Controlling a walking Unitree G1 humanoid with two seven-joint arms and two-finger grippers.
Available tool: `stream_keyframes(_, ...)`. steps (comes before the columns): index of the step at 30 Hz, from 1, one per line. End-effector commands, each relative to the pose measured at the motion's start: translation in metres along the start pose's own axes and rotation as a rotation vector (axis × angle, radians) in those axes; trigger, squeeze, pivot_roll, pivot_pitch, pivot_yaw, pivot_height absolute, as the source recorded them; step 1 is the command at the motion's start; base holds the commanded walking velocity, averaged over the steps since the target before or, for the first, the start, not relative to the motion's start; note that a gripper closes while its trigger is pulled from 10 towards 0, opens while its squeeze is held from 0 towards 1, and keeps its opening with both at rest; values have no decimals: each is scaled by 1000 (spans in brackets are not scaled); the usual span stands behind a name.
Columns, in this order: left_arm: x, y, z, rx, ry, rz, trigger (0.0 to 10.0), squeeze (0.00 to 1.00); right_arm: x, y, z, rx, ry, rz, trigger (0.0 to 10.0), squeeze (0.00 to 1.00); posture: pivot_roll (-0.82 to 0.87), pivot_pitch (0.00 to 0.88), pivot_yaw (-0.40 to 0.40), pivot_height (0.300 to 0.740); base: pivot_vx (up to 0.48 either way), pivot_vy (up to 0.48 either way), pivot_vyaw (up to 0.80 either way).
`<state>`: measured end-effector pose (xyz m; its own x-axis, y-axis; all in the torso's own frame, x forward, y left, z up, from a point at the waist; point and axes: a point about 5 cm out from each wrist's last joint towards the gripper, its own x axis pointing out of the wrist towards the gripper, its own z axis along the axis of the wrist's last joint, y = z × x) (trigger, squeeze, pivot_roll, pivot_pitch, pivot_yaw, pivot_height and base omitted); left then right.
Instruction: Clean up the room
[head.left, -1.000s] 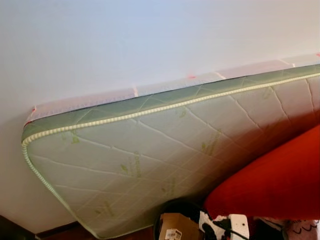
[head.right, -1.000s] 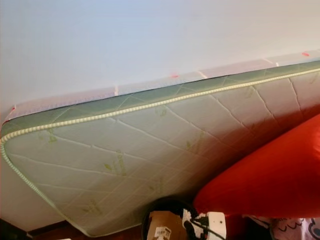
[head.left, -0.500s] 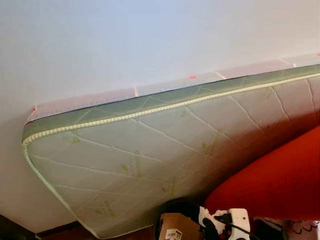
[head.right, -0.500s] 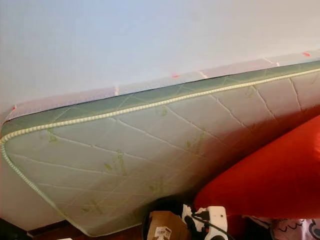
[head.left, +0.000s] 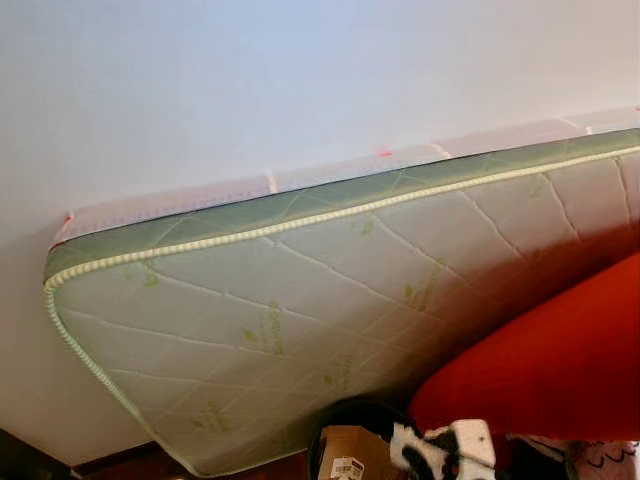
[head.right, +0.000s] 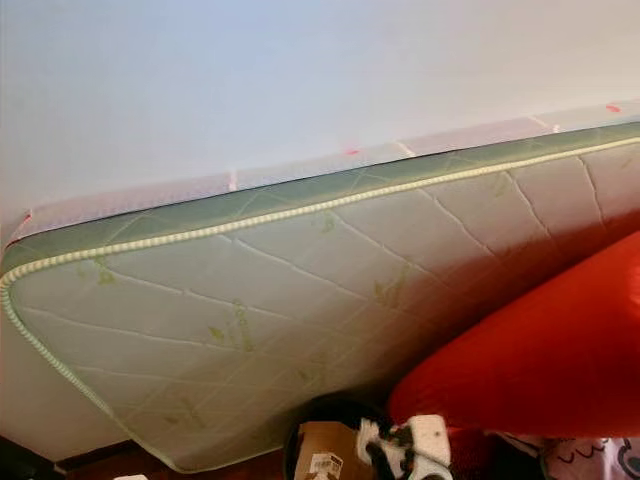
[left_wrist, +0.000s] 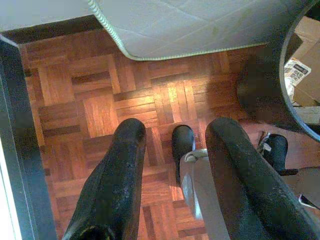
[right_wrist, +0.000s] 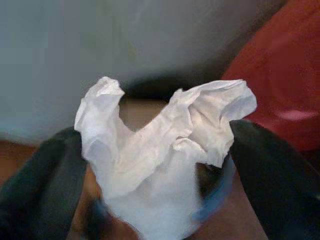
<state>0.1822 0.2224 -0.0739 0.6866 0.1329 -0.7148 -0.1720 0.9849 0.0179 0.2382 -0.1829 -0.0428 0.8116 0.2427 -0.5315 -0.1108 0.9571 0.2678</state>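
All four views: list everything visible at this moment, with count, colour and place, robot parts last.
Wall: one, white, behind the mattress.
Mattress: one, pale green quilted with a darker green border, standing on edge and leaning against the wall.
Red cushion: one, red, low on the right in front of the mattress.
Bin: one, dark and round, on the floor at the foot of the mattress.
Cardboard box: one, brown with a white label, inside the bin.
Crumpled tissue: one, white, between the right gripper's fingers, held near the bin.
Floor: wooden parquet, reddish brown.
Left gripper: jaws apart and empty, pointing down over the floor.
Right gripper: black fingers closed on the tissue.
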Motion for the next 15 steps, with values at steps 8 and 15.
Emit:
stream_keyframes(8, -2, 1, -7, 3, 25, 7, 10000, 0, 2, 3, -1, 0, 24, -3, 10000, 0, 63, 161, -26, 740, 0, 0, 0)
stream_keyframes(15, -2, 2, -8, 4, 29, 6, 10000, 0, 3, -4, 15, 244, -149, -43, 10000, 0, 55, 154, -22, 740, 0, 0, 0)
